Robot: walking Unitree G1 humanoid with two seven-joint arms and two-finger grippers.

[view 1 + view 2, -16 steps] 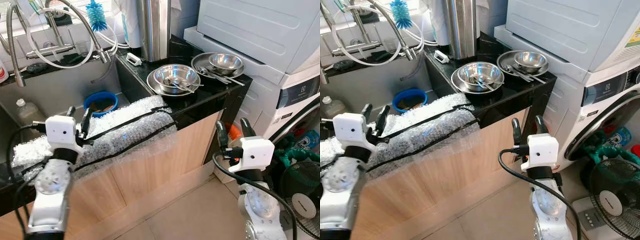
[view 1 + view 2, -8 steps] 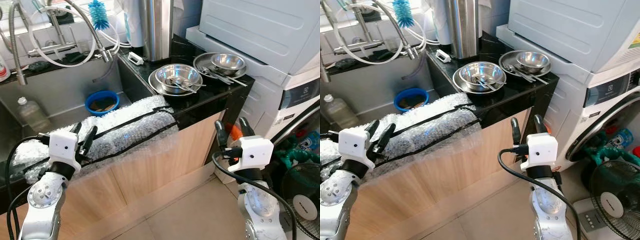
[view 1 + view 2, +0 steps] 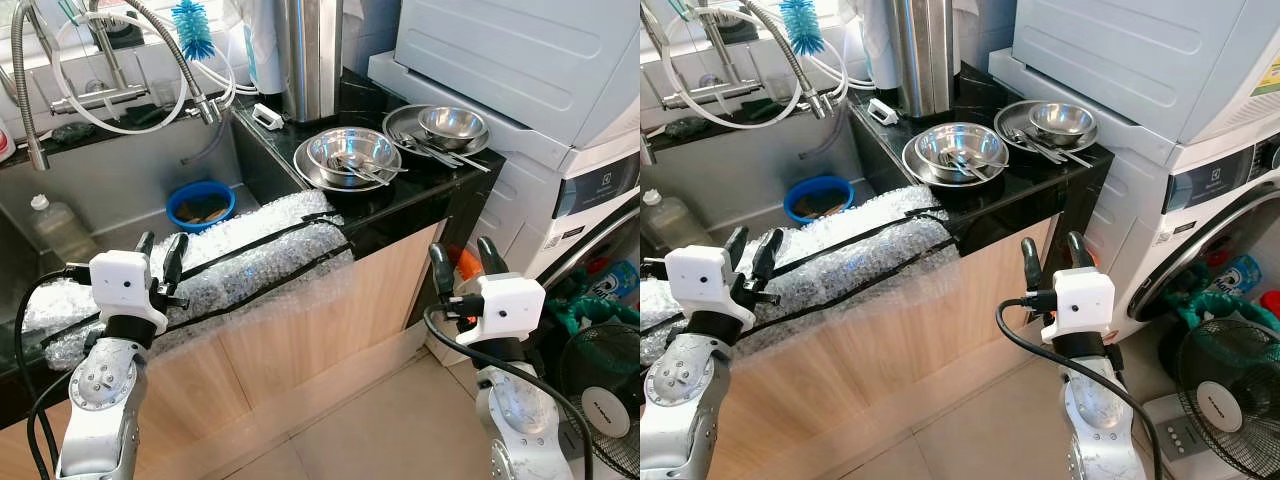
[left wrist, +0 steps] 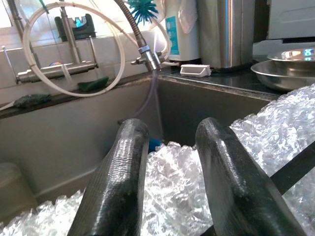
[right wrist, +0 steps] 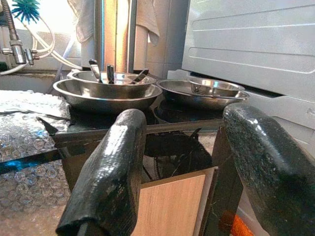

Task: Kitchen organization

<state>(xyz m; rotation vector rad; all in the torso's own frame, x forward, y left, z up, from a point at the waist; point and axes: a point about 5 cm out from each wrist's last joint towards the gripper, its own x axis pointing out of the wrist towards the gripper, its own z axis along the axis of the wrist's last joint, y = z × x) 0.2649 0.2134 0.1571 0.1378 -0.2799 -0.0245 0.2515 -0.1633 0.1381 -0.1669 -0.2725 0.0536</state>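
The left gripper point(image 3: 160, 247) is raised at the front edge of the sink, its two black fingers parted and empty, pointing forward over the clear bubble wrap sheet point(image 3: 240, 260) taped with black strips along the counter edge. The right gripper point(image 3: 466, 262) is held about level in front of the light wooden cabinet panel point(image 3: 330, 320), below the black counter point(image 3: 420, 195), fingers spread and holding nothing. On that counter sit two stacked steel bowls with cutlery point(image 3: 352, 155) and a steel plate with a small bowl point(image 3: 440, 128).
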